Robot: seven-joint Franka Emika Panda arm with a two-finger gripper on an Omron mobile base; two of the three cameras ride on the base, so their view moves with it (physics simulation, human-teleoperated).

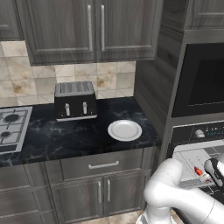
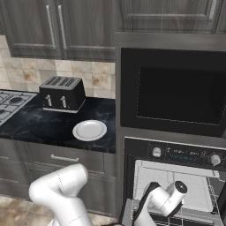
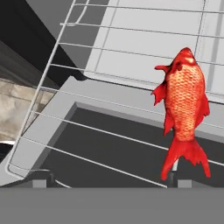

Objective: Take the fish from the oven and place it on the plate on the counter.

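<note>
Nearest the lens in the hand view, the gripper (image 3: 109, 178) shows as two dark fingertips (image 3: 43, 177) at the bottom edge, set wide apart and holding nothing. Just above the right-hand tip lies the fish (image 3: 183, 109), in the right half of the frame, on the wire rack (image 3: 87, 87) over the pale grey tray (image 3: 144, 35). Its head points to the top of the frame and its tail nearly touches the right tip. This view alone gives its look: bright red-orange, scaled along the body, with darker red fins and a forked tail.

In the left base view the hob (image 1: 11, 127) sits at the left edge, then the black toaster (image 1: 75, 100), then the white plate (image 1: 124, 130), bare, on the dark veined counter (image 1: 65, 135). At lower right the oven (image 1: 197, 131) stands open, and the fish (image 1: 198, 171) is a small red sliver on the rack beside the hand.

The right base view shows the plate (image 2: 89, 130) left of centre and the oven (image 2: 176, 154) knob strip at lower right; the arm's wrist covers the spot where the fish lies.
</note>
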